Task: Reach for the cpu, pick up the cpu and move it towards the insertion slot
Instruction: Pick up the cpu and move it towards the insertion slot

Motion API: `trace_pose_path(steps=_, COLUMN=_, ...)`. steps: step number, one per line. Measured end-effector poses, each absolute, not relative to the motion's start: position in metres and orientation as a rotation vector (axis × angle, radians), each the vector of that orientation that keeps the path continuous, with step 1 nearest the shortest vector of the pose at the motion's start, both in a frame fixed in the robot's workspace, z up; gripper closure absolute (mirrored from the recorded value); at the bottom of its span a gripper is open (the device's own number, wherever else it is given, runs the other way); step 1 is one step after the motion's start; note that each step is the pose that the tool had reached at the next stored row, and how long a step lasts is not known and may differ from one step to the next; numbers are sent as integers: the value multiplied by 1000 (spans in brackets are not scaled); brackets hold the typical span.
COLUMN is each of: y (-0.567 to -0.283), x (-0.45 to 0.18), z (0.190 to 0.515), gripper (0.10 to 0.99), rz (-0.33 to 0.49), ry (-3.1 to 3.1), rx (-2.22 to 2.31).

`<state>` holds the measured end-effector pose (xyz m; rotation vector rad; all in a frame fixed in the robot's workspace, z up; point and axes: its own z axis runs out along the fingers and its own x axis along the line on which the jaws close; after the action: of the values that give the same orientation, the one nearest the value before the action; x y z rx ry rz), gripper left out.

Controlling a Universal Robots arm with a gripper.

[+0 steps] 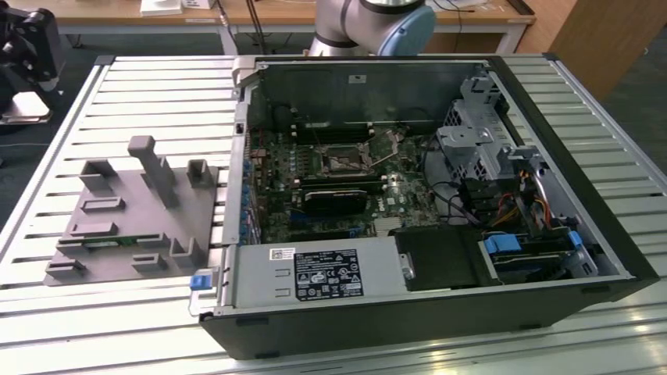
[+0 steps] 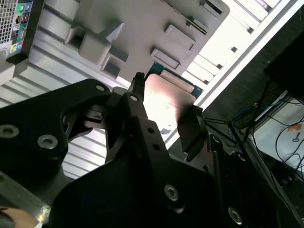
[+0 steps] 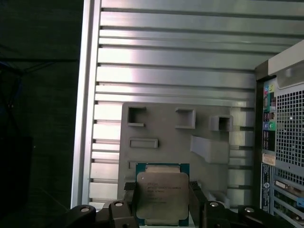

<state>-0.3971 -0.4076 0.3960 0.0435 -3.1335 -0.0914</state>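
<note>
1. The gripper [image 3: 162,205] is closest to the lens. Its jaws are closed on two opposite edges of the cpu [image 3: 162,194], whose silvery top faces the first wrist view.
2. The cpu hangs over the grey fixture [image 3: 161,128] on the slatted table [image 3: 166,57], beside the computer case [image 3: 285,142].
3. Reach and pick look done. The insertion slot [image 1: 342,162] lies inside the case, well apart — the carry is not yet finished.
</note>
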Motion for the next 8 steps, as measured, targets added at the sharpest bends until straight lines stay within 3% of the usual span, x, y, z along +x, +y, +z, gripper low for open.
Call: trace_pose_path(steps=8, y=-408, x=-376, z=396, gripper=557, rz=-92, ry=-3134, rx=44)
